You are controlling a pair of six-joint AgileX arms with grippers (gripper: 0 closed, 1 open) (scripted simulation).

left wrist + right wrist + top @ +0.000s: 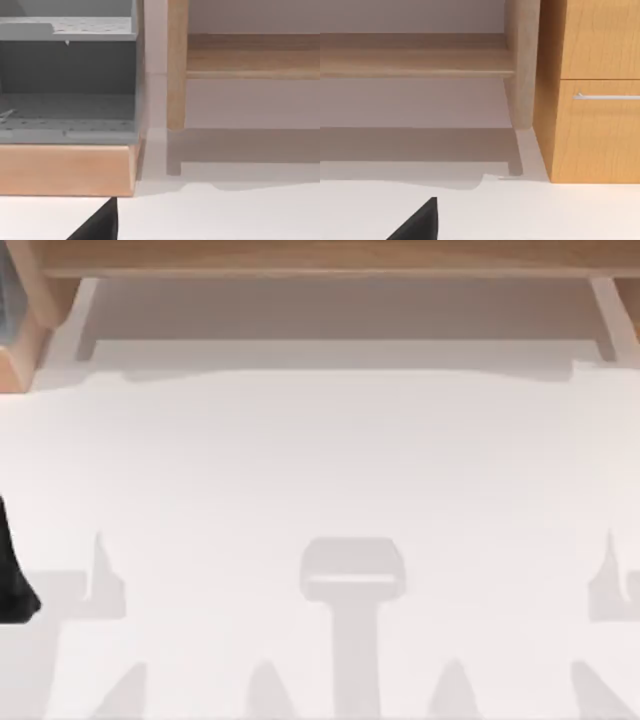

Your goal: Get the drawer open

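The drawer [597, 130] sits in a wooden cabinet [590, 37] at the far right of the table [320, 470], seen from the right wrist camera. Its front is flush with the cabinet face, so it reads as closed, and a thin metal handle [607, 96] runs across its upper part. A second wooden unit [67, 170] with grey shelves [67, 30] stands at the far left, and a low wooden shelf [320, 258] spans the far edge between the 2.

The left arm [12, 570] shows as a dark shape at the left edge of the top view. Each wrist view catches 1 dark sliver of its own gripper: the left gripper [97, 225] and the right gripper [417, 222]. For neither claw can it be told whether the fingers are wide or narrow, and nothing is visibly held. Both grippers appear well apart from the furniture, so the task looks barely begun.

The handle is slim and stands close to the drawer front, which is the likely trouble. An approach a little high or low could slide the fingers off it or press them against the wood. Closing on the handle's end rather than its middle could twist the drawer and jam it. A pull that is not straight toward the near side could drag the grip loose.
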